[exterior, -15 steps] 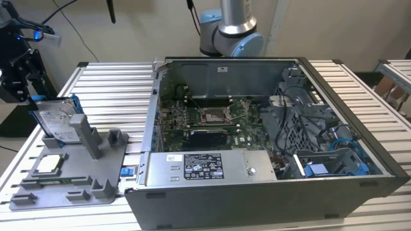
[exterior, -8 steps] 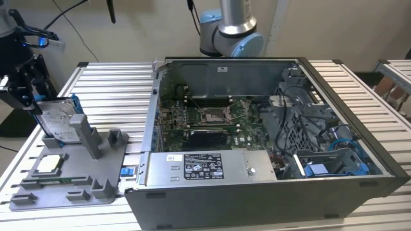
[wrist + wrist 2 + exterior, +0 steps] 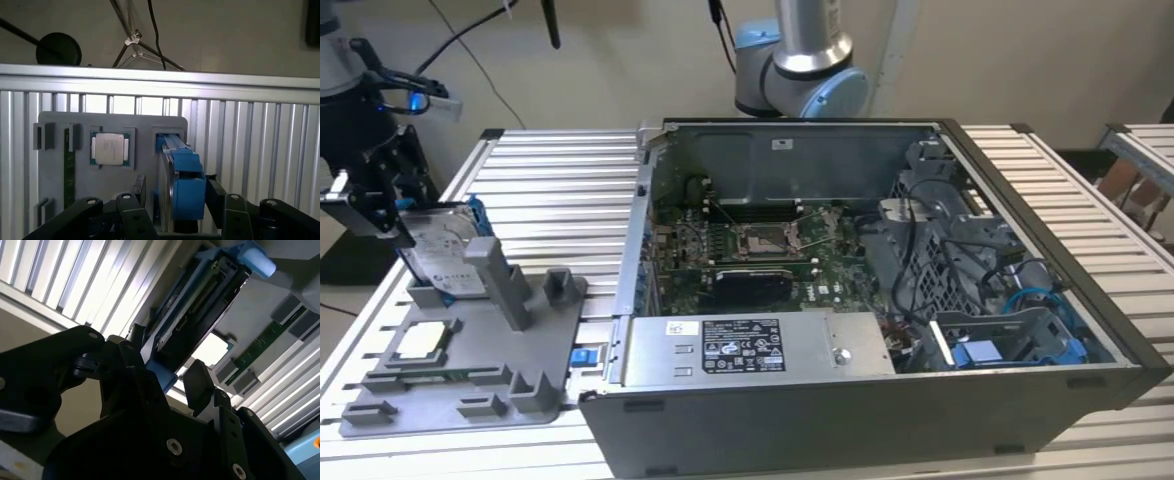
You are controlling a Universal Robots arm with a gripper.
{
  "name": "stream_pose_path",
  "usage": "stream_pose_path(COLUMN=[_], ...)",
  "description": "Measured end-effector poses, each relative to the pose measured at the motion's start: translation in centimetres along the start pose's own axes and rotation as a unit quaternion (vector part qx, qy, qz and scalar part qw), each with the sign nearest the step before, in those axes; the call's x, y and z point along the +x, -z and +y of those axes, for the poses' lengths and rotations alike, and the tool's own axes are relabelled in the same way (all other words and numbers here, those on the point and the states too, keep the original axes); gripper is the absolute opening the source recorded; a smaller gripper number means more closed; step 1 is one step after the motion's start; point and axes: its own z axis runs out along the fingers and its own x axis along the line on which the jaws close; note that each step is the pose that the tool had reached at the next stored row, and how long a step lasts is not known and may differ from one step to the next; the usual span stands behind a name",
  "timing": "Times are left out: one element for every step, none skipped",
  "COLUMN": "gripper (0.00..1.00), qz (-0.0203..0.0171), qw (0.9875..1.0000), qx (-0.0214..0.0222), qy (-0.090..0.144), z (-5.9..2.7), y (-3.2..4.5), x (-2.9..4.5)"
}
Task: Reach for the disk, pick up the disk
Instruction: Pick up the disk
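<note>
The disk (image 3: 443,248) stands on edge in a slot of the grey holder plate (image 3: 520,360) at the exterior view's left, its silver face and white label showing inside a blue frame. My gripper (image 3: 400,225) hangs at the disk's upper end. In the first wrist view the blue-framed disk (image 3: 187,186) sits between the two black fingers (image 3: 216,194), with a slim gap on each side. The gripper (image 3: 175,192) is open around it. The second wrist view shows the disk's (image 3: 200,300) dark edge running away from the gripper (image 3: 172,382).
A square silver processor chip (image 3: 427,341) (image 3: 110,149) and a green memory stick (image 3: 69,172) lie in the same holder plate. An open computer case (image 3: 854,300) fills the middle and right of the slatted table (image 3: 560,170). A robot arm base (image 3: 801,70) stands behind it.
</note>
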Motion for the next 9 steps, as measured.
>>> stream_pose_path(gripper=[1.00, 1.00, 1.00, 1.00, 1.00, 1.00, 1.00, 1.00, 1.00], qz=[-0.0001, -0.0002, -0.0003, -0.0006, -0.0008, -0.0012, -0.0023, -0.0044, -0.0066], qw=[1.0000, 1.0000, 1.0000, 1.0000, 1.0000, 1.0000, 1.0000, 1.0000, 1.0000], qx=[0.0001, 0.0002, 0.0005, 0.0010, 0.0014, 0.0020, 0.0027, 0.0032, 0.0036], qy=[0.001, 0.001, 0.002, 0.003, 0.004, 0.005, 0.005, 0.005, 0.005], z=[-0.01, -0.01, -0.01, -0.01, -0.01, -0.01, -0.02, -0.02, -0.02], y=[-0.18, -0.32, -0.45, -0.58, -0.70, -0.81, -0.90, -0.99, -1.09], x=[0.00, 0.00, 0.00, 0.00, 0.01, 0.01, 0.01, 0.02, 0.02])
